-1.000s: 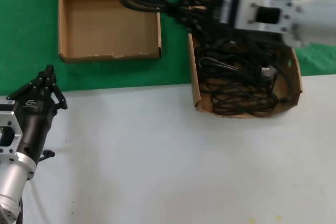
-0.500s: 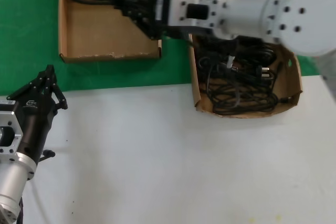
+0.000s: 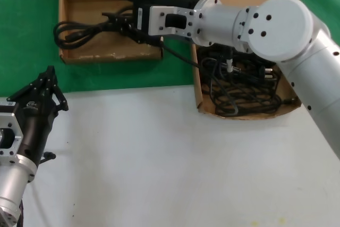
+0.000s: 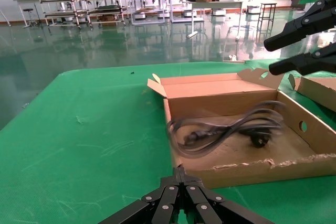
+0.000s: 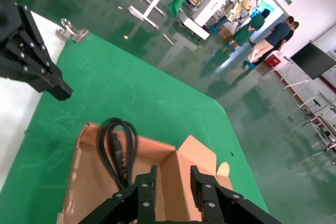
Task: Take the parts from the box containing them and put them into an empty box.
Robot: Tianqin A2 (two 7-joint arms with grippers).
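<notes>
Our right gripper (image 3: 121, 5) hangs over the small box (image 3: 74, 56), fingers spread apart and clamped on nothing. Just below them a cord (image 3: 79, 29), a black rubbery loop, lies inside that shallow brown cardboard tray with its looped end draped over the far-left wall. A tail of it trails back under the arm towards the big box (image 3: 197, 86), where more cords (image 3: 244, 91) sit tangled. The boxes rest on green cloth; nearer us the table (image 3: 170, 163) is smooth white. Our left gripper (image 3: 47, 81) waits over the green cloth's near edge, fingers pressed together. The wrist views reveal a shiny green-floored hall with racks and people (image 5: 257, 24).
</notes>
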